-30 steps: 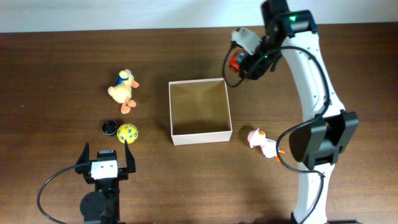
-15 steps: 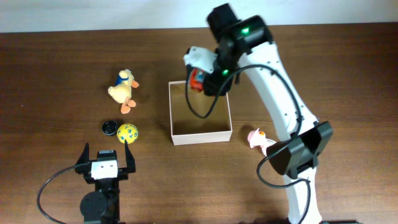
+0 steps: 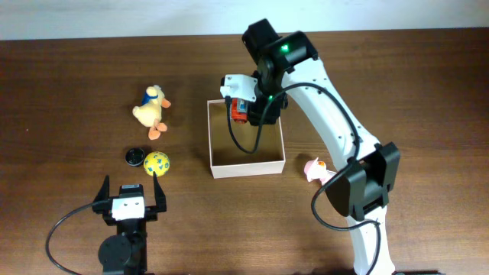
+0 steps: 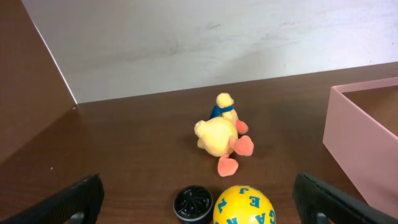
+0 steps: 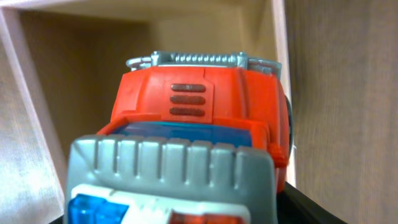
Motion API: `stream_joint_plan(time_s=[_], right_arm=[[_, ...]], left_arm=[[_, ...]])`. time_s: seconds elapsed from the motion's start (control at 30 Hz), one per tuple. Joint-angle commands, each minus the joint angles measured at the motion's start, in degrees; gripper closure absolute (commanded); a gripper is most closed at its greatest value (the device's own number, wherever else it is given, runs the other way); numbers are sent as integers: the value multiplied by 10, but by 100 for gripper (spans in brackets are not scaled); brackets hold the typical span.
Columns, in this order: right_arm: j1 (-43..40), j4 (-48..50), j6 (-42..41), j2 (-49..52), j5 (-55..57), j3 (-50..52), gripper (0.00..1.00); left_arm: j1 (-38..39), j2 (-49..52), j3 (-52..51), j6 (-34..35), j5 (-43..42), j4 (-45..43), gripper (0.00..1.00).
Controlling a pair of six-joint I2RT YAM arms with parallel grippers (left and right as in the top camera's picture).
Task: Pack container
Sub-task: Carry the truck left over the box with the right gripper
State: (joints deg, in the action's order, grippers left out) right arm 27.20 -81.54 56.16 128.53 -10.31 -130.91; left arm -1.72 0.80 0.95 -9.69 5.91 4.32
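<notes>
And the right arm has swung in from the far right. A second ago it was out beyond the container's [image 3: 248,169] back corner, and now the right pincer [image 3: 241,108] hangs over the rear of the box, clamped on the orange toy truck [image 3: 238,114]. The wrist view is filled by the truck [image 5: 199,118], with tan inner walls [image 5: 81,68] behind it, so I'd call it a release away from packed. The container hasn't budged from mid-surface [image 3: 61,92]. Nor have the plush duck [image 3: 151,109], yellow ball [image 3: 157,163] and pink toy [image 3: 321,174], all outside it. The left pincer [image 3: 130,192] sits parked as before, fingers apart, holding nothing.
</notes>
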Motion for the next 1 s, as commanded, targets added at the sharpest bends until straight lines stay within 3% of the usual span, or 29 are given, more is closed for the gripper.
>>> stream_joint_plan(time_s=[0.0,0.2,0.6,0.97], right_arm=[[-2,33,26,-15,1,52,34],[-3,90,51,-15,7,119,35],[-14,180,51,-14,20,158,34],[-42,181,51,-14,16,163,30]], left_arm=[[2,-5,-4,-9,-6,-2,1],[2,-5,-4,-9,-6,-2,1],[2,-5,-4,-9,-6,-2,1],[2,-5,-4,-9,-6,-2,1]])
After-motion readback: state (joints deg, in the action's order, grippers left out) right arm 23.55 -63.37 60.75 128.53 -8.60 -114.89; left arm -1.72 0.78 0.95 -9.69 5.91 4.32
